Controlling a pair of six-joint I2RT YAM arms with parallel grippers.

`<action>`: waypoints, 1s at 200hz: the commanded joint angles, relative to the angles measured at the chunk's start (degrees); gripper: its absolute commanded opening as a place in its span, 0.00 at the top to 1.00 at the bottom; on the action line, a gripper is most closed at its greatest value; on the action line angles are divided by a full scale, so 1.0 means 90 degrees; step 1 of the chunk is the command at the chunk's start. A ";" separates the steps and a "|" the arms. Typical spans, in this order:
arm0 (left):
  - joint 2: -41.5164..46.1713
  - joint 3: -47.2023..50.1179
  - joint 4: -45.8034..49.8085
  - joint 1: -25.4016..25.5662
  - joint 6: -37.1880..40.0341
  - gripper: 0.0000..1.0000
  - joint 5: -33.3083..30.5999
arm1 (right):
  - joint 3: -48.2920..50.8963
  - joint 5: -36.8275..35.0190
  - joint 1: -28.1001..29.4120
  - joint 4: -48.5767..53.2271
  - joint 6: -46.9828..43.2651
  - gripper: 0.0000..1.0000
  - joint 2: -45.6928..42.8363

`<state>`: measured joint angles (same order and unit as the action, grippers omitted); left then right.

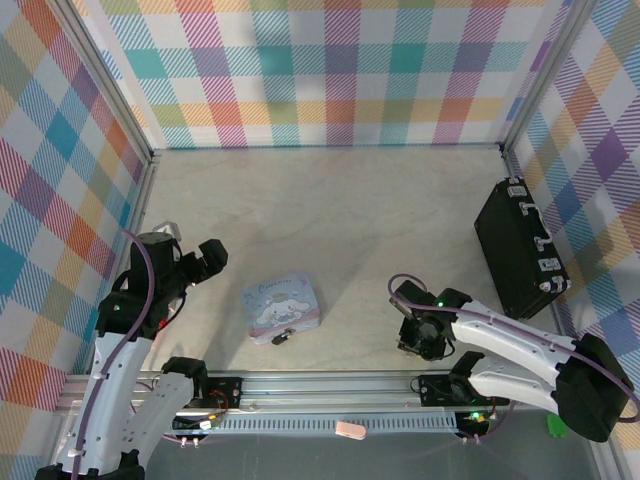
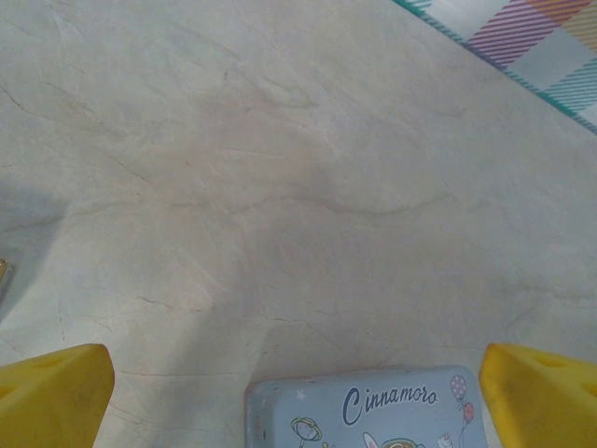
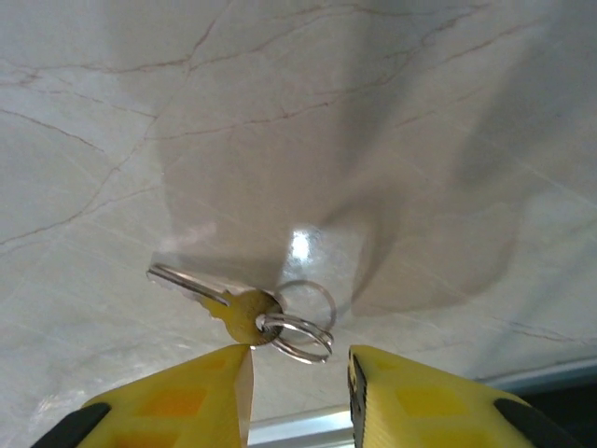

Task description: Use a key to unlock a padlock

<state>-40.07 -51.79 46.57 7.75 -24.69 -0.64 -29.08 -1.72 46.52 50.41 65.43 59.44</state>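
Key (image 3: 224,301): flat on the desk (image 3: 280,112), its rings (image 3: 303,322) at the mouth of the right tool (image 3: 298,362).
Right tool: fingers drawn close, narrow gap; they pinch nothing.
Padlock (image 1: 284,337): at the near edge of the tin (image 1: 280,305).
Left tool (image 2: 297,387): released, spread wide, near the tin's left side.

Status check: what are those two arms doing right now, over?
Left gripper open near tin. Right gripper part-open, key on table at its fingertips, ungripped. Padlock at tin's near edge. Nothing blocking.
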 commanded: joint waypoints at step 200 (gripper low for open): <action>-0.0275 0.0133 -0.0300 0.0038 -0.0175 0.00 0.0383 | -0.0449 -0.0483 0.0036 -0.0747 -0.0384 1.00 -0.0234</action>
<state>-41.54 -51.11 46.35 7.75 -25.06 0.10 -28.14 -2.92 46.52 45.71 64.69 59.70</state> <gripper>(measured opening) 0.997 0.051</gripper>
